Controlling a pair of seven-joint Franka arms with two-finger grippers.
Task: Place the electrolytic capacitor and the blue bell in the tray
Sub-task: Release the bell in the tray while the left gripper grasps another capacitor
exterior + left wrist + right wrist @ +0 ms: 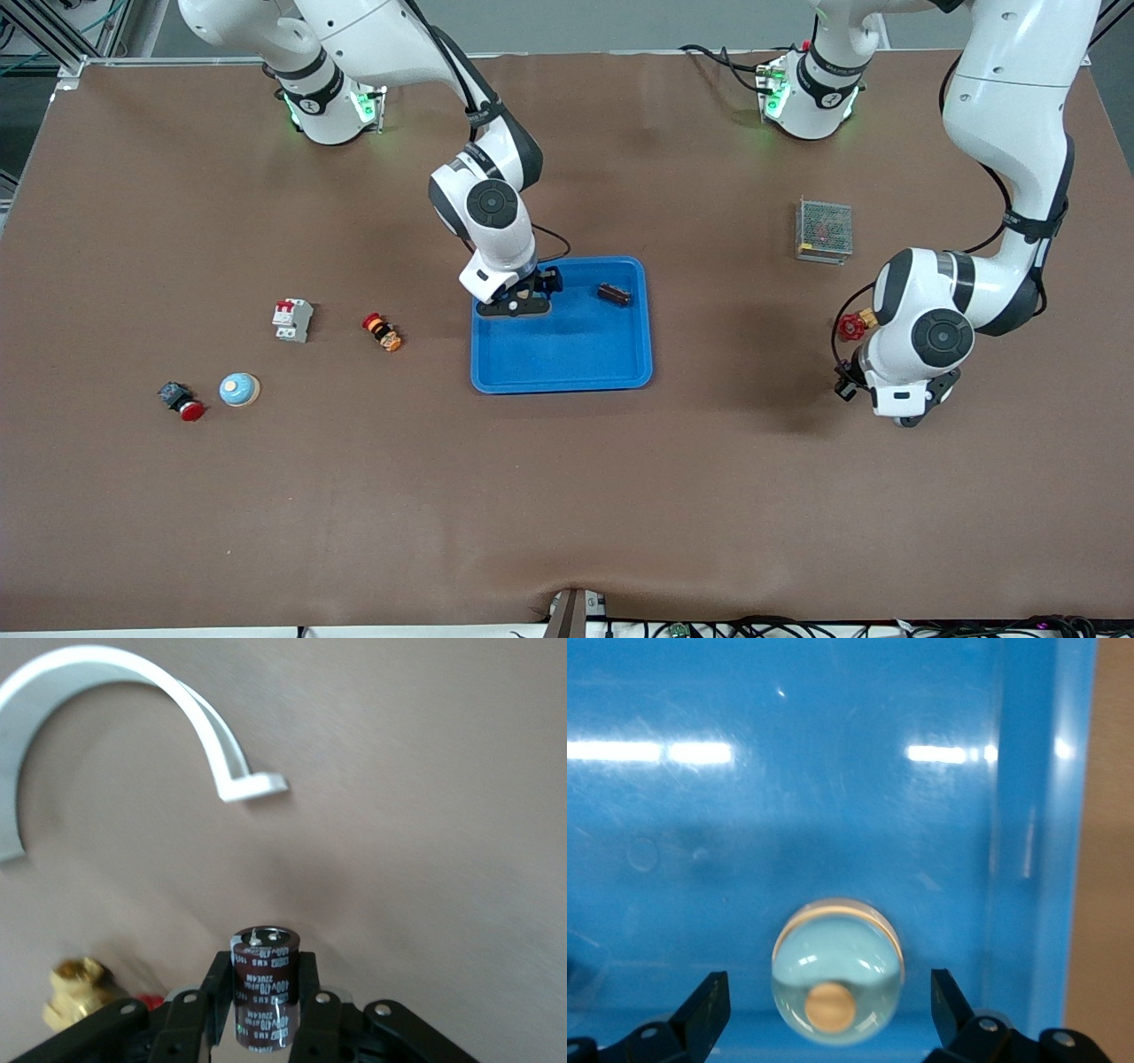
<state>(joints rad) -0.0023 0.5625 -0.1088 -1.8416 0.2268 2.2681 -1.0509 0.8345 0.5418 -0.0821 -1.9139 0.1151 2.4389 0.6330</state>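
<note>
Blue bell point(837, 973) lies in the tray point(567, 377) between the right gripper's point(828, 1010) spread fingers; the left gripper point(266, 1010) pinches the electrolytic capacitor point(264, 992), which likely goes in next.

Even overhead light, glare streaks on tray point(833, 753), clear wrist views.
</note>
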